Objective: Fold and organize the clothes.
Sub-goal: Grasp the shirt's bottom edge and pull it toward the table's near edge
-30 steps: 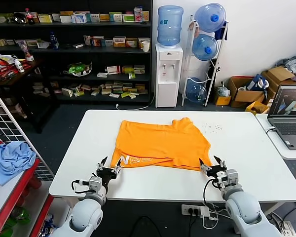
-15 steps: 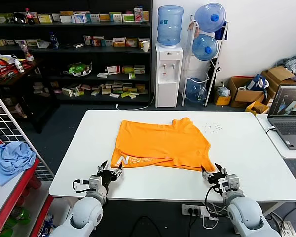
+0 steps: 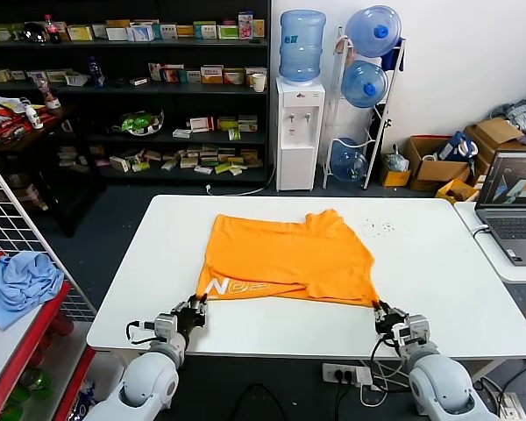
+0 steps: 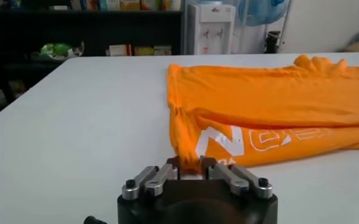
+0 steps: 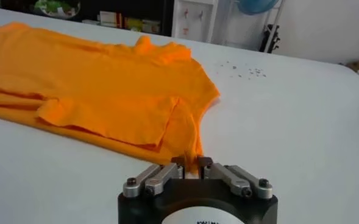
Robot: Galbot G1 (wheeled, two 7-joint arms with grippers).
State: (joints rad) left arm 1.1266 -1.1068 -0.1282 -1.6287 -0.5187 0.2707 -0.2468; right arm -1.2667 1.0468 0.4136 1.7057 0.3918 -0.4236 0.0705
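left end effector [image 4: 189, 164] clamped on T-shirt [image 3: 285, 259] corner | right end effector [image 5: 192, 162] apparently likewise

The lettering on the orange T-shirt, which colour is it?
White, on the T-shirt; the lettering shows best in the left wrist view.

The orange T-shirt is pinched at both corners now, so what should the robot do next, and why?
Probably lift both near corners together and carry them toward the far edge. The left hand and right hand are each shut on a near corner of the bright orange cotton T-shirt, lying flat on the white table.
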